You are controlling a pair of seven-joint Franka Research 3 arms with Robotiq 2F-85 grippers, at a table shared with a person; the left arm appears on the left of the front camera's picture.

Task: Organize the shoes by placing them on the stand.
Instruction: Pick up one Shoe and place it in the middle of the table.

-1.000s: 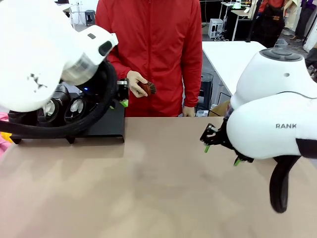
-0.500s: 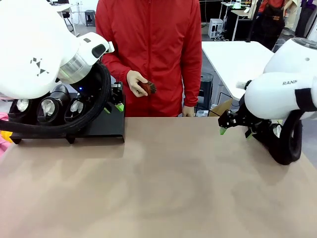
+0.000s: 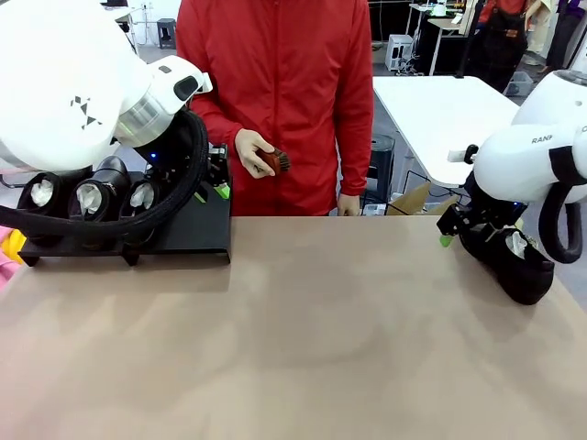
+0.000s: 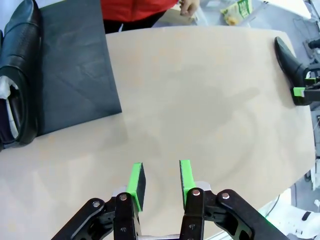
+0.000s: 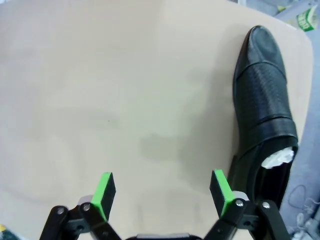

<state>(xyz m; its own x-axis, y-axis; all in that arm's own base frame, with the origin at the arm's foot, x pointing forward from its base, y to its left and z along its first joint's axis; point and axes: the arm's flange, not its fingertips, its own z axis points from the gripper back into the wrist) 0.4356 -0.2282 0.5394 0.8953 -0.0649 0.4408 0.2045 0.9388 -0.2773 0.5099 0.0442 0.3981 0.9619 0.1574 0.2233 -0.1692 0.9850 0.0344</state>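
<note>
Three glossy black shoes (image 3: pixel 92 197) stuffed with white paper stand side by side on the left of the black stand (image 3: pixel 197 234). My left gripper (image 3: pixel 213 192) hovers over the stand's bare right part. In the left wrist view it (image 4: pixel 160 179) is open a narrow gap with nothing between the pads, and one shoe (image 4: pixel 20 75) lies on the stand (image 4: pixel 75 75). Another shoe (image 3: pixel 514 261) lies on the table at the far right. My right gripper (image 3: pixel 453 229) is open just left of it. In the right wrist view that shoe (image 5: pixel 262 100) lies beside the right finger of the wide-open gripper (image 5: pixel 162 189).
A person in a red jacket (image 3: pixel 284 92) stands at the far side of the table, holding a small brown brush (image 3: pixel 271 162) in one hand. The tan tabletop (image 3: pixel 303 330) stretches between the stand and the right-hand shoe.
My right arm has swung to the right and away, from mid-table to the shoe at the right edge, uncovering it. The left arm has shifted slightly, and the shoes on the stand show more.
</note>
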